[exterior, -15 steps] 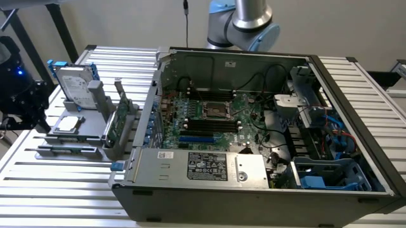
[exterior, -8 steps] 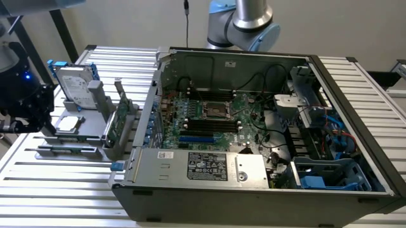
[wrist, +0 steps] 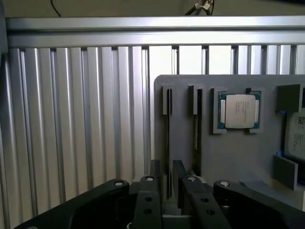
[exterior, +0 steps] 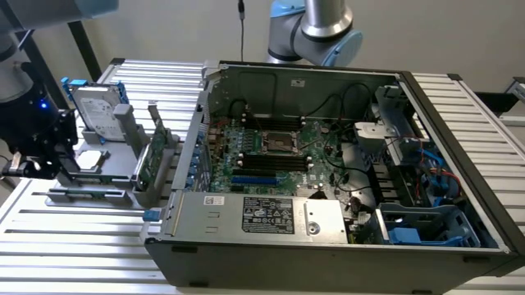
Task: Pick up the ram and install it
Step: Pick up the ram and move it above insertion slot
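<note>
Claw (wrist: 167, 180) is down over the grey parts fixture (wrist: 238, 157) on the slatted desk (wrist: 71, 119). Jaws are narrow but not closed, one finger each side of the ram (wrist: 167, 138). There looks to be a sliver of gap on both sides, so I'd call it straddling, not gripping yet.

The ram is on edge in the outermost slot of the fixture, seated, not lifted. It stands upright so the long top edge is exposed for a pinch across the thin dimension, and the claw is lined up along the slot for that reason.

A 2nd thin card (wrist: 196, 133) sits in the next slot, just beside. That's tight clearance for the finger on that side. The CPU (wrist: 238, 110) is in its pocket further along and the HDD (wrist: 298, 138) is past that, both apart from the claw.

In the ext view the PC case (exterior: 328, 246) lies on its side with the panel off, so the mobo (exterior: 271, 147) faces up for a straight-down insert. The black DIMM slots (exterior: 275, 161) look unpopulated from here, so the install isn't started and the job is at the grasp stage.
</note>
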Tool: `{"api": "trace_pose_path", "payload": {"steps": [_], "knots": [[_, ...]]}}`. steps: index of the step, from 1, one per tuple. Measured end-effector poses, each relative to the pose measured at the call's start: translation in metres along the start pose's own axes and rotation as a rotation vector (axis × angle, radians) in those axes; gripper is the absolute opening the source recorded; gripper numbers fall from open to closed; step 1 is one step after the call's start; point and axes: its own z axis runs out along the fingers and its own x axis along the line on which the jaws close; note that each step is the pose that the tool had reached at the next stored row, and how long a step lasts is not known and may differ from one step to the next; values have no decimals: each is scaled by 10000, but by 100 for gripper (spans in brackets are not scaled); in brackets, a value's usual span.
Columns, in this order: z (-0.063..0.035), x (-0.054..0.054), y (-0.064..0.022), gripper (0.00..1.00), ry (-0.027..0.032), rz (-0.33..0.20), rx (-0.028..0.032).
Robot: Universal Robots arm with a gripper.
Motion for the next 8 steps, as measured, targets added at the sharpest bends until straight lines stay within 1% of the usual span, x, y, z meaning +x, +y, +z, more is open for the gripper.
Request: {"api": "trace_pose_path", "payload": {"steps": [1, 3, 4, 8], "knots": [[18, 0, -2, 36, 0, -4, 0], [55, 1, -4, 36, 0, -13, -1], [73, 2, -4, 42, 0, -14, 0], [146, 3, -8, 42, 1, -16, -1]]}}
